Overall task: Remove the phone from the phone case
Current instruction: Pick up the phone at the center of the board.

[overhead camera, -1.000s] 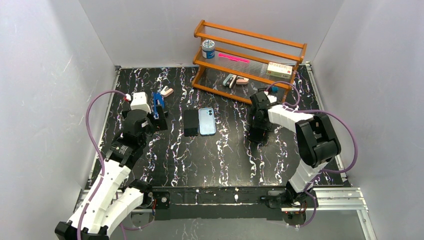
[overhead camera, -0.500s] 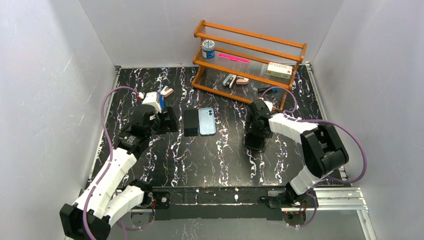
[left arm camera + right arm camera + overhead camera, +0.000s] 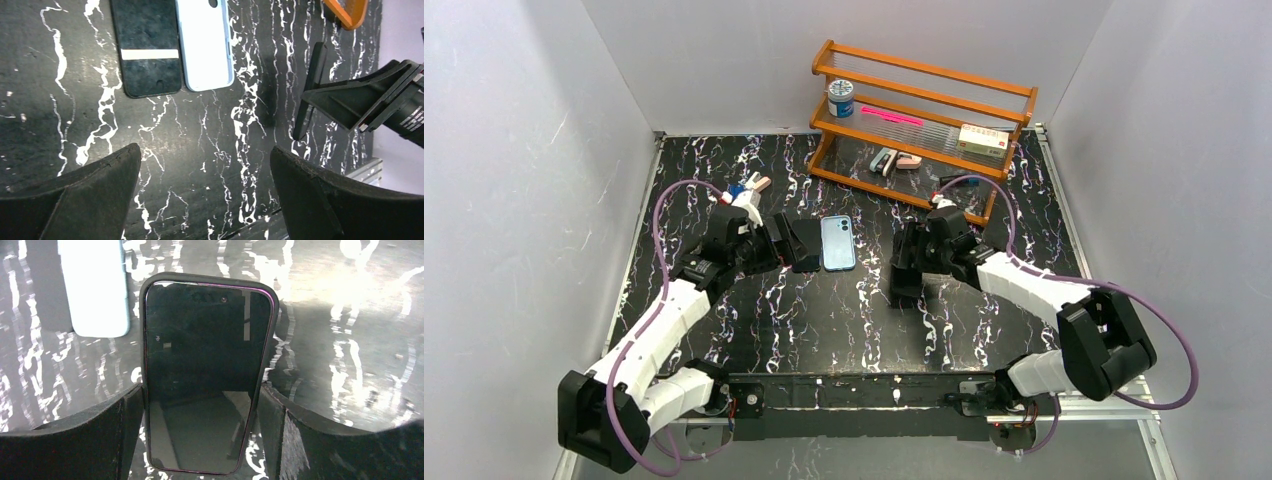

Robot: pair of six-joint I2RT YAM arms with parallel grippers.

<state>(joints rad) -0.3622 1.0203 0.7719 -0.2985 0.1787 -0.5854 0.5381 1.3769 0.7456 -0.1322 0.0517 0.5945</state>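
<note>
phone (image 3: 205, 370) inside its case (image 3: 143, 350) is pinched by the sides in my right gripper (image 3: 202, 402), right of the blue handset (image 3: 205, 42); left gripper (image 3: 205, 165) gapes empty. i'd bring it across to peel a case corner.

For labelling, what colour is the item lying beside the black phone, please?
The item is light blue; the left wrist view shows it best.
</note>
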